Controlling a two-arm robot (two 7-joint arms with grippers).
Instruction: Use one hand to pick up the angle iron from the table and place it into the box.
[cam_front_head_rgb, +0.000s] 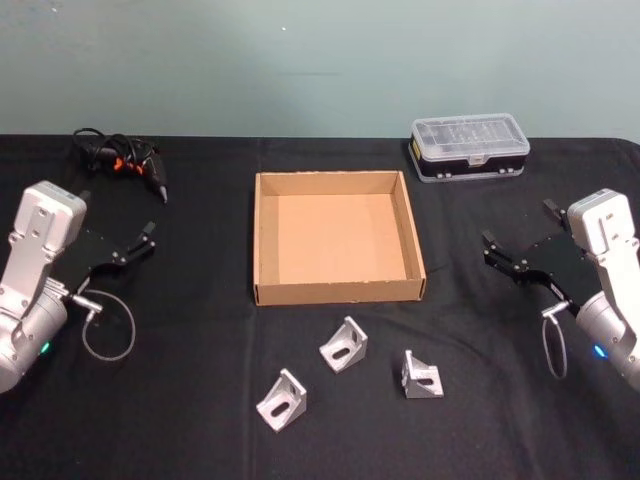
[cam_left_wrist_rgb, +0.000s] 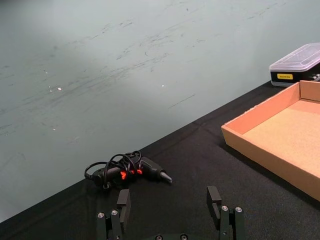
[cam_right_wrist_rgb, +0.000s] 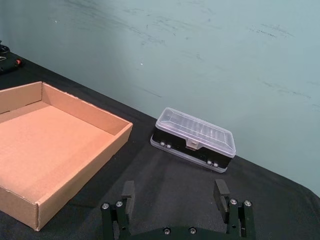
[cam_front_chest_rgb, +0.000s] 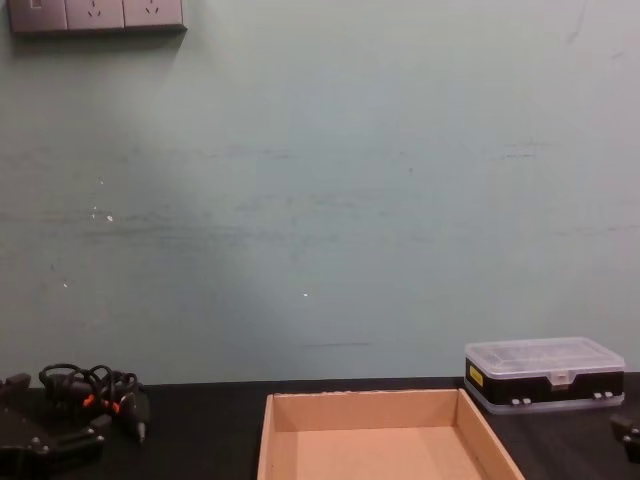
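Three silver angle irons lie on the black table (cam_front_head_rgb: 180, 420) in front of the box: one at the left (cam_front_head_rgb: 283, 400), one in the middle (cam_front_head_rgb: 343, 345), one at the right (cam_front_head_rgb: 422, 375). The brown cardboard box (cam_front_head_rgb: 340, 291) stands behind them with nothing in it; its walls also appear as the box (cam_left_wrist_rgb: 260, 145), the box (cam_right_wrist_rgb: 85, 172) and the box (cam_front_chest_rgb: 272, 440). My left gripper (cam_front_head_rgb: 140, 240) hovers open at the table's left, well apart from the angle irons, its fingers (cam_left_wrist_rgb: 123, 200) spread. Open too, my right gripper (cam_front_head_rgb: 518, 226) hangs at the table's right with spread fingers (cam_right_wrist_rgb: 220, 190).
A clear-lidded black plastic case (cam_front_head_rgb: 468, 146) sits at the back right, beyond the box. At the back left lies a black tool with a coiled cable and orange marks (cam_front_head_rgb: 120, 160). A green wall rises behind the table.
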